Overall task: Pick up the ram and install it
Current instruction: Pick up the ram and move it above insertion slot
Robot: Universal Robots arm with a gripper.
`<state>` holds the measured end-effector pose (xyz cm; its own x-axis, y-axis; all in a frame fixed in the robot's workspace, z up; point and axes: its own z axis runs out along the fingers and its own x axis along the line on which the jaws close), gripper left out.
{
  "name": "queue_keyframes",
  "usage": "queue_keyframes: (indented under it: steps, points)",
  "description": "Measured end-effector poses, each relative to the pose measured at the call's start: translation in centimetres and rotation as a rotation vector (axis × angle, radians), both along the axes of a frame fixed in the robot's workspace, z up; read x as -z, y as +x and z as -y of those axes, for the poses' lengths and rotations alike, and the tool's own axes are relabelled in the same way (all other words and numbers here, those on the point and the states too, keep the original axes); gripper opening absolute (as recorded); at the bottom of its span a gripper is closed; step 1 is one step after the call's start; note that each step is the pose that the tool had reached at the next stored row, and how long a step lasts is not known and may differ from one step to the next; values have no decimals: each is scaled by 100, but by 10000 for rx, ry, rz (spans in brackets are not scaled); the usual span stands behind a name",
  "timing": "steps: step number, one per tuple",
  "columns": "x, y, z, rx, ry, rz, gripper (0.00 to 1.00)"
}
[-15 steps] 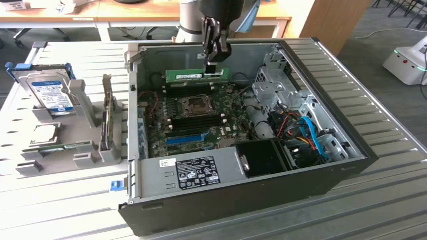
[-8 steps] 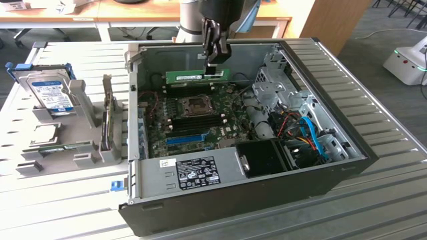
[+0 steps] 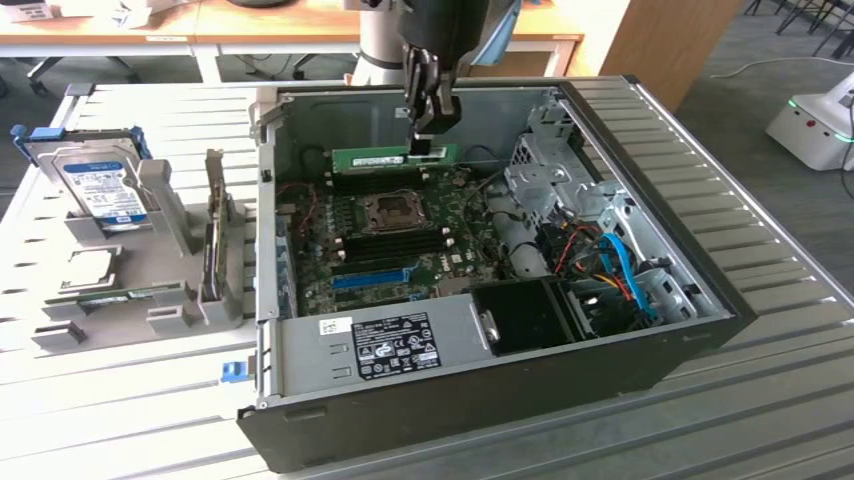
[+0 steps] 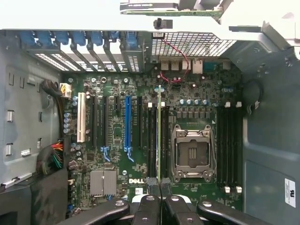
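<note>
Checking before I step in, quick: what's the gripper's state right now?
The gripper is closed, holding the ram inside the computer case.

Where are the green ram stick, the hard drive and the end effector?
the ram (image 3: 374, 157), exterior view, green board's middle.
the hard drive (image 3: 104, 190), exterior view, its blue label.
the end effector (image 3: 424, 147), exterior view, between its fingertips.
</note>
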<state>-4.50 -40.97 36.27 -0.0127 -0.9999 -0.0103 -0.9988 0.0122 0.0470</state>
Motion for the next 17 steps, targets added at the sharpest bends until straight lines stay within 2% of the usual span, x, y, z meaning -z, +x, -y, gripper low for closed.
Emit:
queue_keyframes:
  steps: [13, 17]
  points:
    - [131, 0, 0, 1, 0, 0, 12]
    - [143, 0, 0, 0, -3, -2, 12]
